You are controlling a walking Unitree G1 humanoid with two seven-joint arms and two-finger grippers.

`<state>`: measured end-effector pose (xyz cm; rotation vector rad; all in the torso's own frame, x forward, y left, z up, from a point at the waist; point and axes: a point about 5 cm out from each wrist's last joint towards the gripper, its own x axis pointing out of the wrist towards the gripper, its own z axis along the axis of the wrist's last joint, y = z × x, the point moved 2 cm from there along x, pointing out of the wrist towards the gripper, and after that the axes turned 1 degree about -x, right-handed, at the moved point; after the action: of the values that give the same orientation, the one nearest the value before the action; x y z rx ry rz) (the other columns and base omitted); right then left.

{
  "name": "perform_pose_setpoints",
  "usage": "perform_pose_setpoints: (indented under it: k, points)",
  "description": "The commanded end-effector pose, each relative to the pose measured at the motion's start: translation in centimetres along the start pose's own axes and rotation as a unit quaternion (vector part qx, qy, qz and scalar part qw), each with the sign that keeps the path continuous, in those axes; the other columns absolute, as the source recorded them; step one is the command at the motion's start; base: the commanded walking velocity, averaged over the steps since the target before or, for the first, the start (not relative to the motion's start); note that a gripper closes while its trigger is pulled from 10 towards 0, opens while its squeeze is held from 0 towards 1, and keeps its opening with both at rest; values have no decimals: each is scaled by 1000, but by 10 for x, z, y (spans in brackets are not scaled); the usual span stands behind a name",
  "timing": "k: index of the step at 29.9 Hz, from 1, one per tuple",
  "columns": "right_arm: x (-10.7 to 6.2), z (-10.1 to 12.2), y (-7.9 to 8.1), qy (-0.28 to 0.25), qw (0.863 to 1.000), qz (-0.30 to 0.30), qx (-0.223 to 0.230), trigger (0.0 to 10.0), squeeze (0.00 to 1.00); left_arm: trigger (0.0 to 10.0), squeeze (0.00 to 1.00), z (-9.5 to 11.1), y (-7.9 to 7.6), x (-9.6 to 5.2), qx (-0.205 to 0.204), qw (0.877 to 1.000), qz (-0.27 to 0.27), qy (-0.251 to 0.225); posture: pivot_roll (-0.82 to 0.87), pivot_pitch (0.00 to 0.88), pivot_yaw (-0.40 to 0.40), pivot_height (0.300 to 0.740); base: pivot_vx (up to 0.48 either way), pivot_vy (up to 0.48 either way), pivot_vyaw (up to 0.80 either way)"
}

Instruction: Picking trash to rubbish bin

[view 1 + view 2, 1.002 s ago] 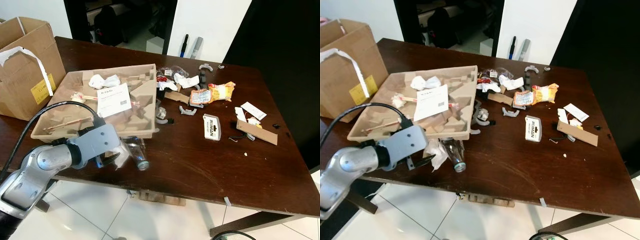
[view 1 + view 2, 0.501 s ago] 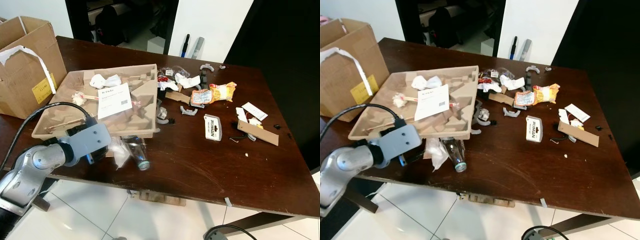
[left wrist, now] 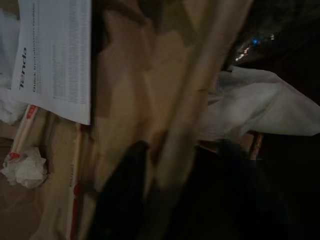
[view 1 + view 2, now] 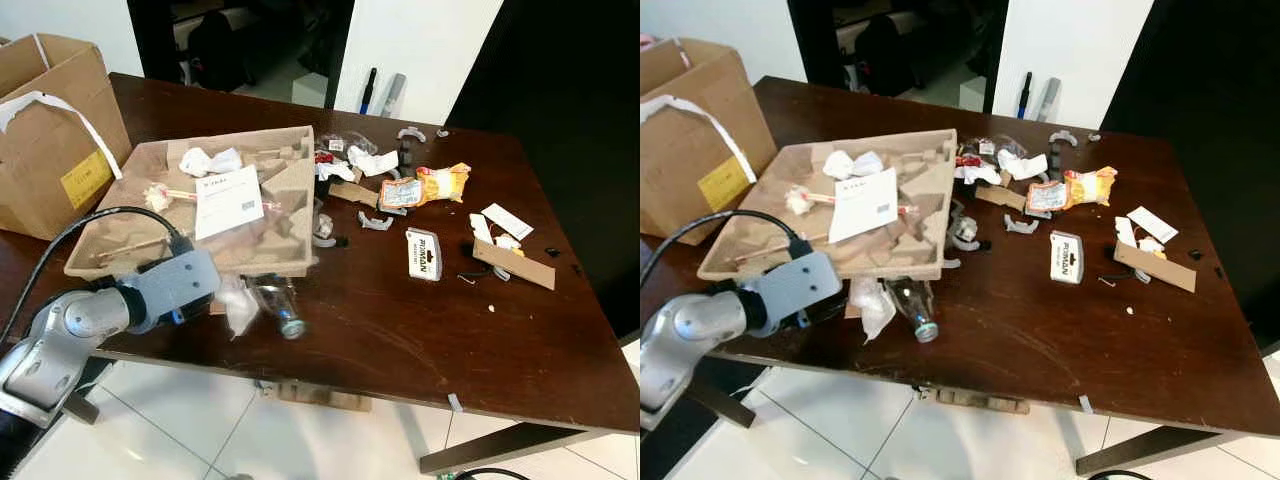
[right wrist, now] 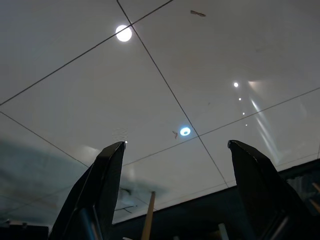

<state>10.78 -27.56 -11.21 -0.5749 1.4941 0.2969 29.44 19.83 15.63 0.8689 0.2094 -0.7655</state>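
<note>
A moulded brown cardboard tray [image 4: 285, 215] lies on the dark wooden table [image 4: 400, 320], holding a printed white sheet [image 4: 227, 200] and crumpled tissues [image 4: 208, 160]. My left gripper [image 4: 198, 300] is at the tray's front edge. In the left wrist view its black fingers [image 3: 125, 195] stand on either side of the tray rim [image 3: 175, 145], shut on it. Just to its right lie a crumpled white tissue [image 4: 240, 305] and a clear plastic bottle [image 4: 280, 305]. My right gripper [image 5: 176, 145] hangs open over pale floor tiles.
An open cardboard box [image 4: 50, 130] stands at the table's left end. Scattered across the far middle and right are an orange snack wrapper [image 4: 432, 185], a small white box [image 4: 423, 253], a cardboard strip [image 4: 515, 263] and plastic scraps. The near edge drops to white tiled floor.
My left gripper drew back to the left, away from the bottle and tissue, and went to the tray's front edge. The camera shifted slightly.
</note>
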Motion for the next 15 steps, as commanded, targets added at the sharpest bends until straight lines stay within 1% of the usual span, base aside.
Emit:
perform_pose_setpoints:
  k: [1,4,6,13,15]
  points:
    - [1,-9,3,8,1000,0,9,10000,0,0,0,-2,-12,4,-16,1000,-24,-4,188,127,-102,740,0,0,0]
    - [3,-5,11,3,1000,1,12,10000,0,0,0,-3,-13,3,-15,999,-28,-2,190,128,-102,740,0,0,0]
    - [4,2,16,-9,1000,-1,14,10000,0,0,0,-3,-11,2,-9,1000,-24,-3,192,128,-103,740,0,0,0]
    - [4,12,16,-25,999,-7,31,10000,0,0,0,-2,-7,-1,-5,1000,-18,-3,196,128,-101,740,0,0,0]
    - [3,15,12,-30,999,-13,38,10000,0,0,0,-1,-4,-4,3,1000,-15,0,196,128,-101,740,0,0,0]
